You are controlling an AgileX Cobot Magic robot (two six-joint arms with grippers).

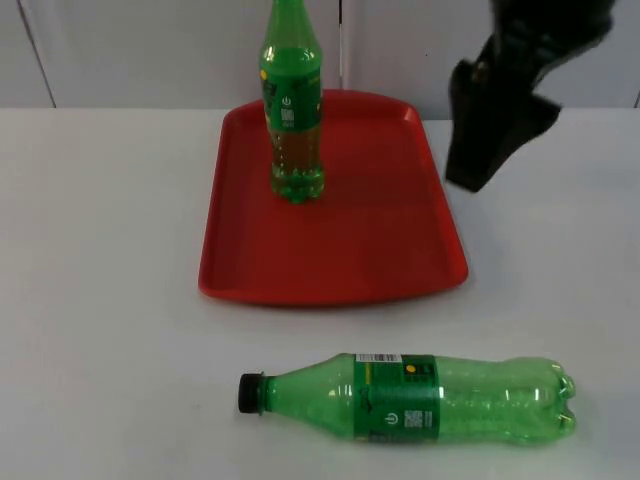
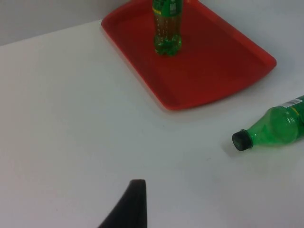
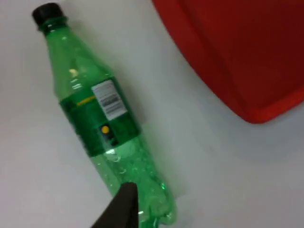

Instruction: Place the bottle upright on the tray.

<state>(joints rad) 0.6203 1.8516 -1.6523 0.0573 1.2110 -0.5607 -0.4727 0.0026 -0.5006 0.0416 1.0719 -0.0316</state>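
On the white table (image 1: 100,300), nearest to me and just in front of the red tray (image 1: 380,250), a green plastic bottle (image 1: 420,398) lies on its side, apart from the tray's rim, its black cap (image 1: 250,393) pointing to the left arm's side and its lobed base to the right's. The right wrist view brings out what the top view leaves small: a white barcode patch and a yellow dot on the bottle's dark green label, and the glossy, see-through wall of the bottle (image 3: 102,123). The left wrist view takes in the lying bottle's cap and shoulder (image 2: 273,128) beside the tray's rounded corner (image 2: 171,102).

Farther back, a second green bottle (image 1: 292,110) stands upright on the tray, at its far left part; the tray's red shows through its lower half.

Beyond the tray's right edge the right gripper (image 1: 480,150) hangs above the table, black and angled downward; whether its fingers are spread or closed I cannot tell. The left gripper's fingertip (image 2: 130,204) hovers over bare table, well to the tray's left.
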